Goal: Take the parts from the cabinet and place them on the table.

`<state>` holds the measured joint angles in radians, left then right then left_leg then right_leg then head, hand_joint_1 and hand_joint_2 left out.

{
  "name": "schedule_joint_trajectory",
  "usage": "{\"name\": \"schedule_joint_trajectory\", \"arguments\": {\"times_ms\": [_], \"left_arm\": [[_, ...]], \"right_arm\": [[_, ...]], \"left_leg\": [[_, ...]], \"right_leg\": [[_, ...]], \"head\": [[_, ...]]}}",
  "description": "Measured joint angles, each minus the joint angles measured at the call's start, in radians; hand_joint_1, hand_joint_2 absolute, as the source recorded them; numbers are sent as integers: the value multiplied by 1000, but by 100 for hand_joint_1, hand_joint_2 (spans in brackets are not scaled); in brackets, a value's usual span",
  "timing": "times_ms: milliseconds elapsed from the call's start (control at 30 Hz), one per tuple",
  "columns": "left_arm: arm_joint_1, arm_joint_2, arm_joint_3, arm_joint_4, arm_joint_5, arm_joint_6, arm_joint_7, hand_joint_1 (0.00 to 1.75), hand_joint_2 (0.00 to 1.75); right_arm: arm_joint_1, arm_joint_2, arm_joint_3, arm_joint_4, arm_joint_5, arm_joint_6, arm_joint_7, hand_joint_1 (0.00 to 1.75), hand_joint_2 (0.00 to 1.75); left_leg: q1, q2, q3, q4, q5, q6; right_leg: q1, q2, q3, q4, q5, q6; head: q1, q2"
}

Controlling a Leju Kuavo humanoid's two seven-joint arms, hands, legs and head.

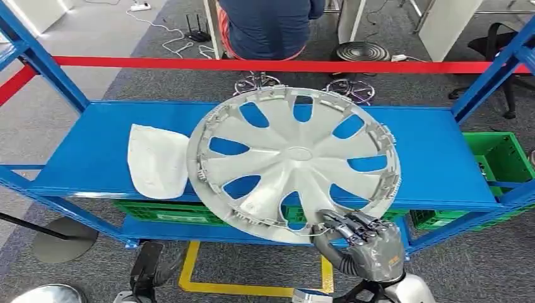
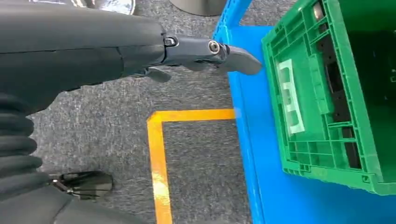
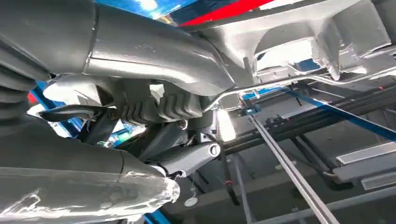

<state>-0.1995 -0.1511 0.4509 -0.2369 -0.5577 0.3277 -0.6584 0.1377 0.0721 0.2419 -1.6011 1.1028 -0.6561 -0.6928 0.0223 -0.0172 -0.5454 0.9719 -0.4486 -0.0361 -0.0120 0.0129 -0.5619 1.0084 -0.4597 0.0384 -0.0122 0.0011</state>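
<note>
A large silver wheel cover (image 1: pixel 293 158) with several spokes stands tilted over the blue cabinet shelf (image 1: pixel 82 151), its lower rim out past the shelf's front edge. My right hand (image 1: pixel 366 246) grips that lower rim from below. The right wrist view shows my right hand (image 3: pixel 154 93) with thumb and fingers clamped on the rim of the wheel cover (image 3: pixel 299 42). A white curved shell part (image 1: pixel 154 161) lies on the shelf just left of the cover. My left hand (image 1: pixel 146 268) hangs low by the shelf's front; in the left wrist view the left hand (image 2: pixel 140 51) holds nothing, fingers stretched out.
A red beam (image 1: pixel 252 64) crosses above the shelf's back, with blue uprights at both sides. Green crates sit on the lower shelf (image 1: pixel 164 211) (image 2: pixel 327 93) and at the right (image 1: pixel 501 154). A seated person (image 1: pixel 271 25) is behind the cabinet. Yellow tape (image 2: pixel 159 158) marks the floor.
</note>
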Motion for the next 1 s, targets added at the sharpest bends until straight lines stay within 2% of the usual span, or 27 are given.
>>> {"name": "schedule_joint_trajectory", "arguments": {"times_ms": [500, 633, 1000], "left_arm": [[-2, -1, -1, 0, -19, 12, 11, 0, 0], [-3, -1, -5, -1, -33, 58, 46, 0, 0], [2, 0, -1, 0, 0, 33, 21, 0, 0]], "right_arm": [[0, 2, -2, 0, -10, 0, 0, 175, 175], [1, 2, -1, 0, -10, 0, 0, 175, 175], [11, 3, -2, -6, -6, 0, 0, 175, 175]], "left_leg": [[0, 0, 0, 0, 0, 0], [0, 0, 0, 0, 0, 0], [0, 0, 0, 0, 0, 0]], "right_leg": [[0, 0, 0, 0, 0, 0], [0, 0, 0, 0, 0, 0], [0, 0, 0, 0, 0, 0]], "head": [[0, 0], [0, 0], [0, 0]]}}
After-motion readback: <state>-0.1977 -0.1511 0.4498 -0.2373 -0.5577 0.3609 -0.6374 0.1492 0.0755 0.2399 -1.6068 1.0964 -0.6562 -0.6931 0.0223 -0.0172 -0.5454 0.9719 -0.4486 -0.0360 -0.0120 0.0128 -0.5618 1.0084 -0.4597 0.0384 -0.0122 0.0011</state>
